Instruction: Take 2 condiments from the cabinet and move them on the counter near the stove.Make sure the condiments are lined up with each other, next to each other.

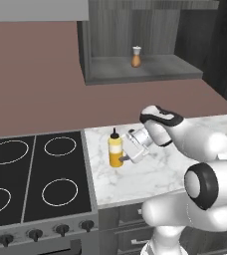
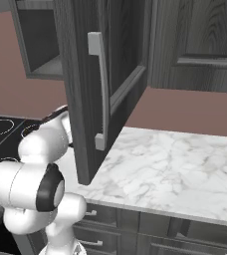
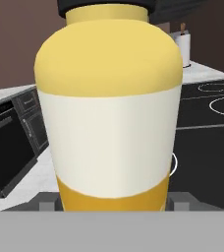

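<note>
**Yellow bottle at the counter by the stove, gripper around it**

The yellow squeeze bottle (image 1: 115,152) was upright at the white marble counter (image 1: 150,174), near the counter's left edge and just beside the black stove (image 1: 36,174). Its dark nozzle pointed up. The gripper (image 1: 127,151) reached in from the right, level with the bottle's lower half, with the white arm (image 1: 185,134) stretched across the counter behind it.

In the hand view the bottle (image 3: 109,123) was very close between the 2 finger tips (image 3: 47,205), which rose on either side of its base. The jaws sat wide, spanning the bottle's body; whether the pads actually pressed on it or stood just clear could not be told.

The brown shaker (image 1: 136,57) with its white top stood upright on the shelf of the dark grey cabinet (image 1: 105,30), well above and apart from the bottle. In the right base view the cabinet's open door (image 2: 100,84) hung in front of the arm and hid the bottle and the gripper.

The stove showed 4 white ring burners and a row of dark knobs (image 1: 46,232) along its grey front.
</note>
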